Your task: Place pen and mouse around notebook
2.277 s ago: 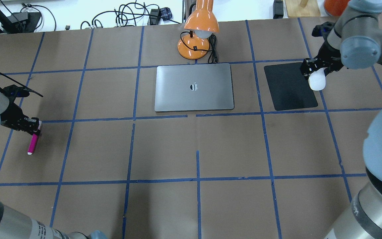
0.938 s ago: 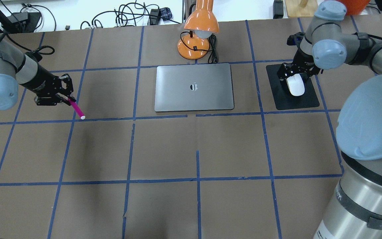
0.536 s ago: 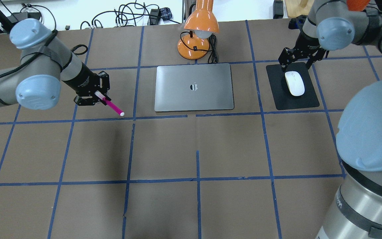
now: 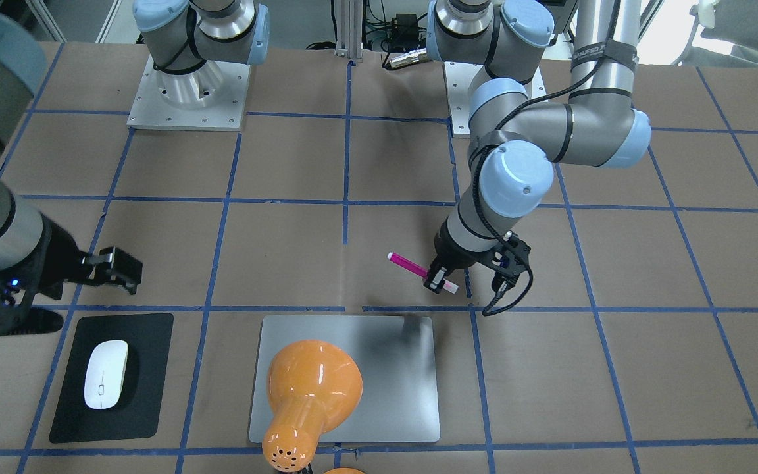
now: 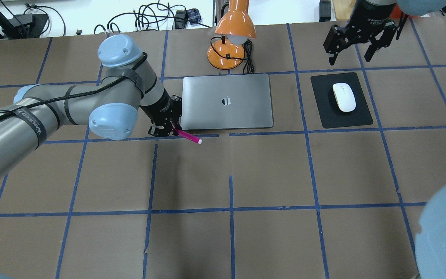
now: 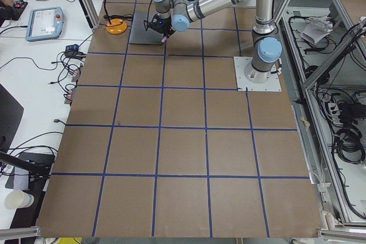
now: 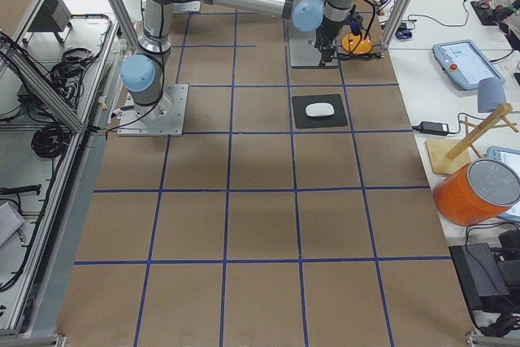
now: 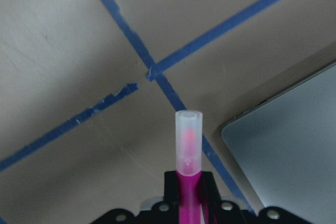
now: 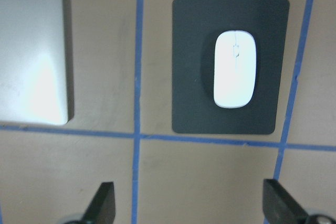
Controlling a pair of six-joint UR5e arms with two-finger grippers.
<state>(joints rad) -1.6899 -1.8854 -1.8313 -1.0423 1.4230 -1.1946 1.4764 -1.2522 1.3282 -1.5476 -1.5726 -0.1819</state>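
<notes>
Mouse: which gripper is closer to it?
Right. The right gripper hangs open above the mouse on its mat; the left gripper is across the notebook, holding the pen.

Table (image 5: 269, 174): brown, with blue lines.
Lamp (image 5: 235, 24): orange, stands on the table.
Mat (image 5: 323, 114): black, lies flat on the table.

Carried pen (image 5: 187, 136) reached notebook (image 5: 227, 101) corner; mouse (image 5: 343, 97) released on mat (image 5: 325, 112).
</notes>
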